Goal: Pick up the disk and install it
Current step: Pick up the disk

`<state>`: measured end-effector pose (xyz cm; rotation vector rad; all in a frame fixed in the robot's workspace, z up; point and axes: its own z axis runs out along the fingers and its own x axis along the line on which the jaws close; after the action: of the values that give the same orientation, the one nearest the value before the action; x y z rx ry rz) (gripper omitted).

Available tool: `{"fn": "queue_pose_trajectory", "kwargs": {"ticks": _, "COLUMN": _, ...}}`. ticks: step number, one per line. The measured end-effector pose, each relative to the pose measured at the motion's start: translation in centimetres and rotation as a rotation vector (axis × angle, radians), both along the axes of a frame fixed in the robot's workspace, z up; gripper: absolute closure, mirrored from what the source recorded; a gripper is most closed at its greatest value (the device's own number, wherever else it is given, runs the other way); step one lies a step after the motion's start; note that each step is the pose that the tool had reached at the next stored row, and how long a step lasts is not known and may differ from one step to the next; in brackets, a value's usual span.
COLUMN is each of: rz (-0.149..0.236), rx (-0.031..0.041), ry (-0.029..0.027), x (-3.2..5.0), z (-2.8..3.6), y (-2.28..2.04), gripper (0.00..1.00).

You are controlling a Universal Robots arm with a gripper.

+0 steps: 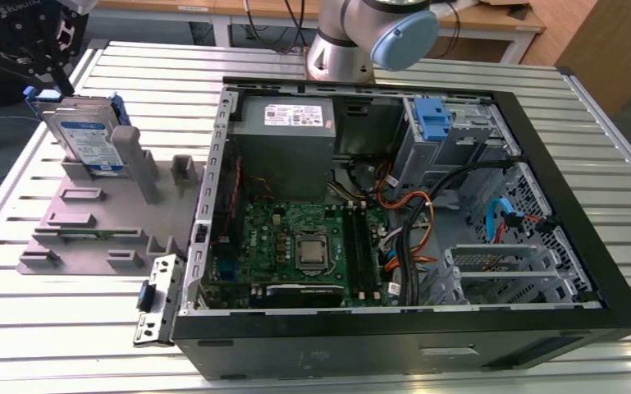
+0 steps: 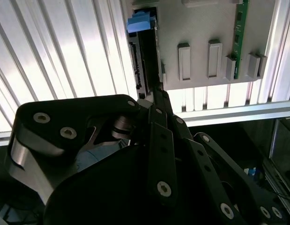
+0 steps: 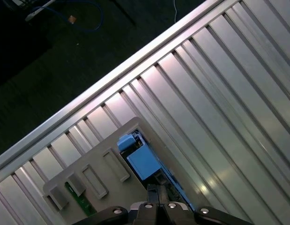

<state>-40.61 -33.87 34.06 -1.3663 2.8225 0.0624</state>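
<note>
The disk [image 1: 85, 135] is a silver hard drive with a white-and-blue label and blue side rails. It stands upright in a slot of the grey holder [image 1: 85, 222] at the exterior view's left. My gripper [image 1: 58, 89] is directly above the disk, at its upper corner. In both wrist views the disk appears edge-on, disk [image 2: 144, 56] and disk [image 3: 142, 161], with my gripper [image 2: 156, 91] and gripper [image 3: 157, 189] at the end of that edge. Where the two meet is not visible.
An open computer case [image 1: 578, 246] lies on the slatted metal table [image 1: 63, 328], with a motherboard [image 1: 304, 246], a grey power-supply box [image 1: 285, 123], cables and a blue clip [image 1: 432, 119] inside. The arm's base [image 1: 364, 37] stands behind it. A small silver-grey bracket [image 1: 157, 300] lies by the case's front corner.
</note>
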Motion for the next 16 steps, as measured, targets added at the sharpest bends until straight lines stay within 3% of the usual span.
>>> {"fn": "queue_pose_trajectory", "kwargs": {"ticks": 12, "rz": 0.018, "rx": 0.0000, "ry": 0.0001, "x": 0.00, "z": 0.00, "y": 0.00, "gripper": 0.89}}
{"fn": "queue_pose_trajectory", "kwargs": {"ticks": 16, "rz": 0.054, "rx": 0.0001, "ry": 0.0000, "x": 0.00, "z": -0.02, "y": 0.00, "gripper": 0.89}}
